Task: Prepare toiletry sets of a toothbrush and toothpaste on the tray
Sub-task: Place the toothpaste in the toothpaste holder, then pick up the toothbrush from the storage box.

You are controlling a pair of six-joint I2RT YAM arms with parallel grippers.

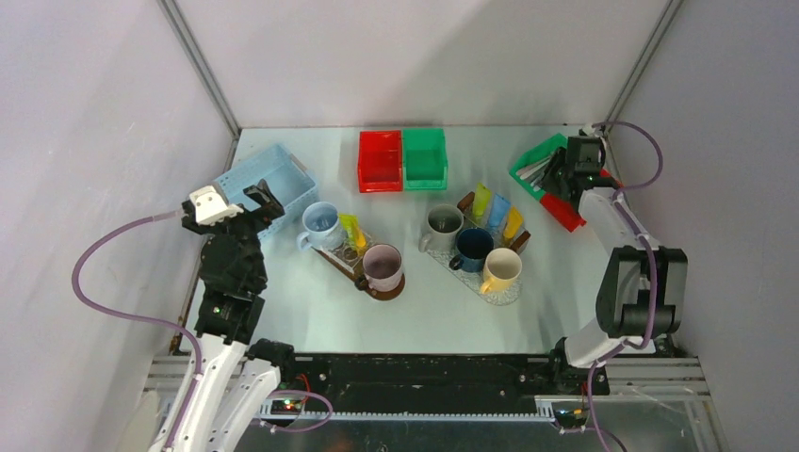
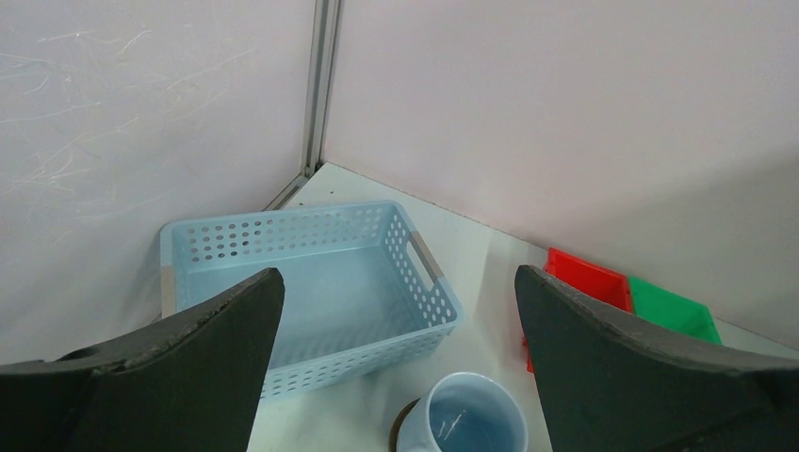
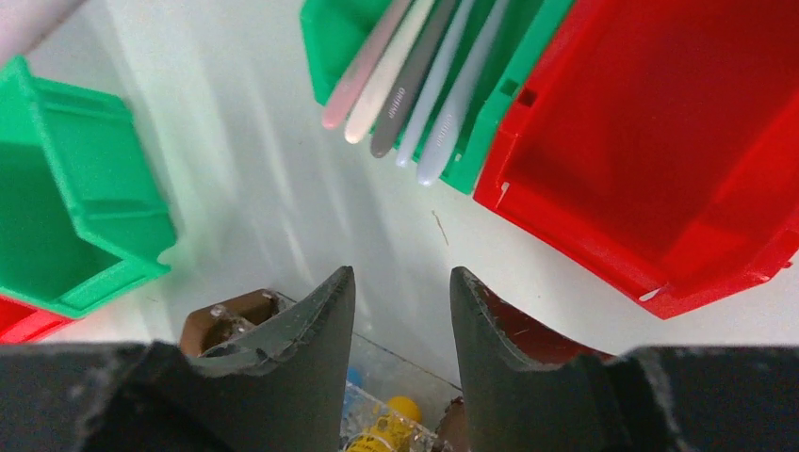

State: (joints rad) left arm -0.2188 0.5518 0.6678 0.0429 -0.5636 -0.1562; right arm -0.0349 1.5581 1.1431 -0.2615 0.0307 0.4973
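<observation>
Pale walls (image 1: 424, 56), white tabletop (image 1: 301, 315), left pincer (image 2: 398, 278) spread wide, right pincer (image 3: 400, 278) parted, empty, near toothbrushes (image 3: 403, 89)

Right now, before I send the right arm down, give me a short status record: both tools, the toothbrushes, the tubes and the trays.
Left tool: open wide, empty, facing the blue basket
Right tool: open, empty, above the table just short of the toothbrushes
Toothbrushes: bunched in the far-right green bin; none seen on either tray
Left tray: yellow tube
Right tray: green tube, blue tube, orange tube
Sets complete: none yet
</observation>
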